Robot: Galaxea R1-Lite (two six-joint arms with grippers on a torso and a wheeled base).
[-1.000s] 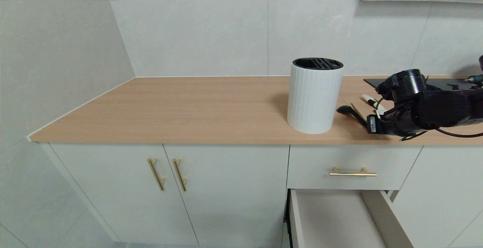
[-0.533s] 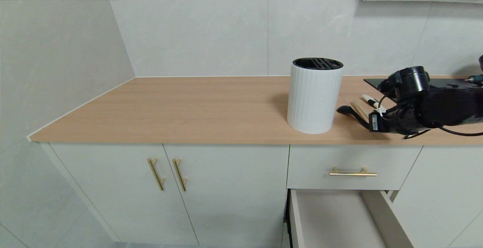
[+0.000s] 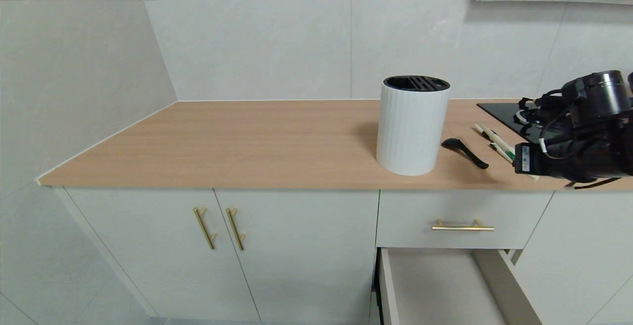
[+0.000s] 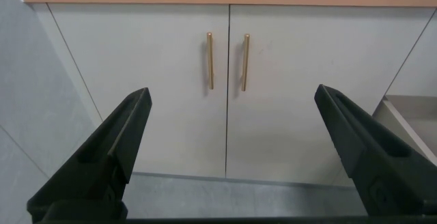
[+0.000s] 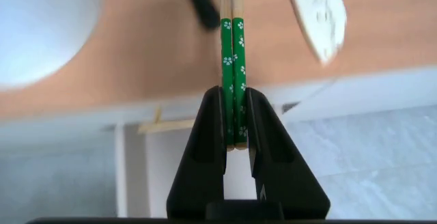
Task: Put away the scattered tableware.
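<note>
Clamping a pair of pale wooden chopsticks with green, white-dotted ends (image 5: 232, 46) tight between its two black fingers, the right gripper (image 5: 234, 108) sits at the front edge of the light wood countertop (image 3: 247, 142). The sticks point out over the counter, between a black spoon (image 5: 198, 5) and a white ceramic knife (image 5: 315, 12) lying on the wood. Just left of the black spoon stands a white ribbed cylindrical holder with a black slotted top (image 3: 413, 124). Below the counter a white drawer (image 3: 435, 285) stands pulled out. The left gripper (image 4: 232, 156) hangs with fingers spread wide, facing white cabinet doors with gold bar handles (image 4: 208, 60).
</note>
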